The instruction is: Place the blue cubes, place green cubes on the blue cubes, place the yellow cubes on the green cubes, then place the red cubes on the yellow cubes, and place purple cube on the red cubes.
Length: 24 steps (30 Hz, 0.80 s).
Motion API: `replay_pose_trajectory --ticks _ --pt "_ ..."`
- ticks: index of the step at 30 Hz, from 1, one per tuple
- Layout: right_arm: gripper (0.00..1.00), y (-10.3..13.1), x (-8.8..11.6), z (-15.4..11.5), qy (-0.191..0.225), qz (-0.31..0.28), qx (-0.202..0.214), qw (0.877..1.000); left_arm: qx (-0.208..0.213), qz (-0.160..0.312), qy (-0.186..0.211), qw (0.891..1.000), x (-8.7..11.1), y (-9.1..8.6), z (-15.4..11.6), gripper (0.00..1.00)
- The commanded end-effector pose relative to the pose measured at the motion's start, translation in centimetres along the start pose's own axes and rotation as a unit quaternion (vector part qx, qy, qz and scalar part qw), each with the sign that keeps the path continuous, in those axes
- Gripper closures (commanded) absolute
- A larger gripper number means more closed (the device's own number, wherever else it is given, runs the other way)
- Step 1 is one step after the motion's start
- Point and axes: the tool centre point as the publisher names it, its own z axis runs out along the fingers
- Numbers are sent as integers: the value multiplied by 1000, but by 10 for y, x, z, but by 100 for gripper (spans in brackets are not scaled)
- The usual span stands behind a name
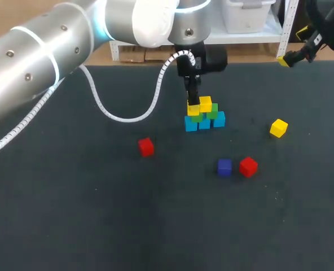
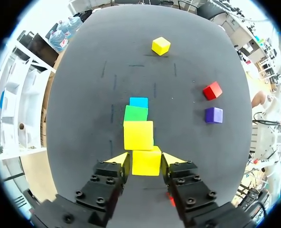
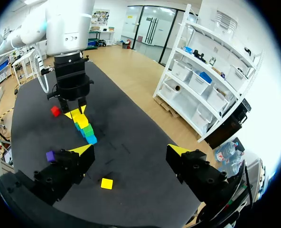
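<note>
Grip the held yellow cube point(image 1: 193, 109) firmly in the left gripper point(image 2: 145, 164), one finger pressed on each side, just as now. Set it down flat on the green cube point(image 1: 196, 118) under it, snug beside the other yellow cube point(image 1: 205, 104) at its 2 o'clock. Line up the edges first, then let go slowly and lift straight up, so as not to bump the pile. Find the pile a bit to 1 o'clock of the middle of the table point(image 1: 71, 197): blue cubes point(image 1: 205, 123) at the bottom, green next, yellow on top. Looks small, bright and square, with sharp corners and smooth sides. Leave the right gripper point(image 1: 291, 57) far off at 2 o'clock, fingers wide apart, holding nothing.
</note>
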Motion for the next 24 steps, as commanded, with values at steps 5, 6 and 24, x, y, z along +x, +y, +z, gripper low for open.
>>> replay_pose_trajectory --ticks 5,6,24 --pt "0 0 0 0 0 0 0 1000 -2 0 4 1000 -1 4 1 64" --pt "0 0 0 0 0 0 0 1000 -2 0 4 1000 -1 4 1 64" --pt "0 0 0 0 0 0 0 1000 1 5 3 1000 -3 3 1 56"
